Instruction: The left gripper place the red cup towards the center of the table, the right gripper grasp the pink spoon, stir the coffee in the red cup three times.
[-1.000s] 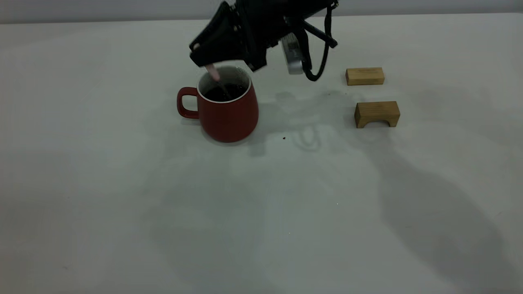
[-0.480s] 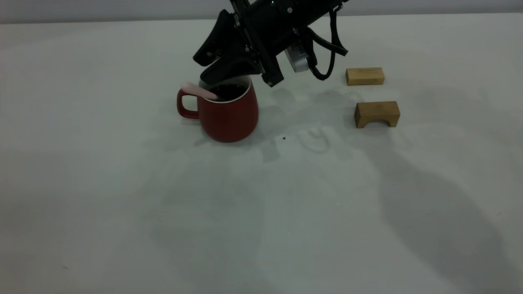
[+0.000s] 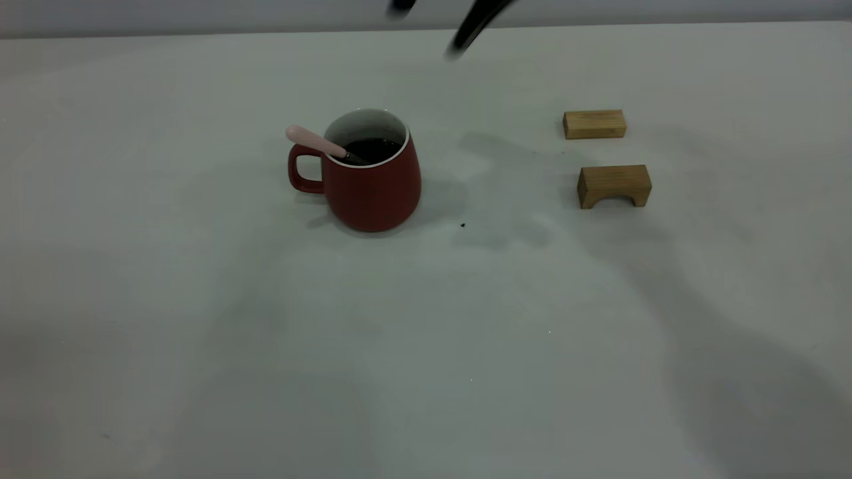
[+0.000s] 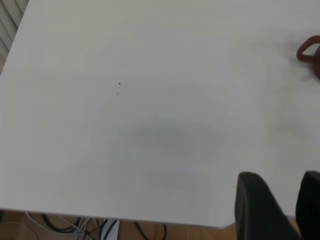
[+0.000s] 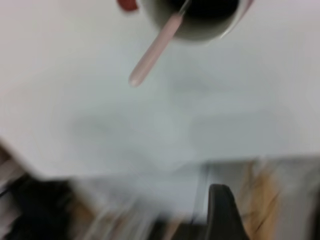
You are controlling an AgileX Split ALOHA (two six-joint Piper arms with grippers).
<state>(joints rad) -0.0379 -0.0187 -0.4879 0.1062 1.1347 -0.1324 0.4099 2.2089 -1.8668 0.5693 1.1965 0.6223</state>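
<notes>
The red cup (image 3: 373, 193) stands upright on the table (image 3: 426, 332), left of centre, with its handle pointing left. Dark coffee (image 3: 374, 148) fills it. The pink spoon (image 3: 313, 142) rests in the cup with its bowl in the coffee; its handle leans out over the rim above the cup's handle, and nothing holds it. My right gripper (image 5: 270, 195) is open and raised high behind the cup; only blurred dark fingertips (image 3: 466, 33) show at the exterior view's top edge. My left gripper (image 4: 280, 175) is open and empty over the table's edge, far from the cup (image 4: 310, 52).
Two tan wooden blocks lie to the right of the cup: a flat one (image 3: 594, 124) farther back and an arched one (image 3: 614, 185) nearer. A tiny dark speck (image 3: 462, 225) sits just right of the cup.
The right gripper let go of the spoon and rose up and back, almost out of the exterior view. The spoon tipped to lean on the cup's rim. The cup has not moved.
</notes>
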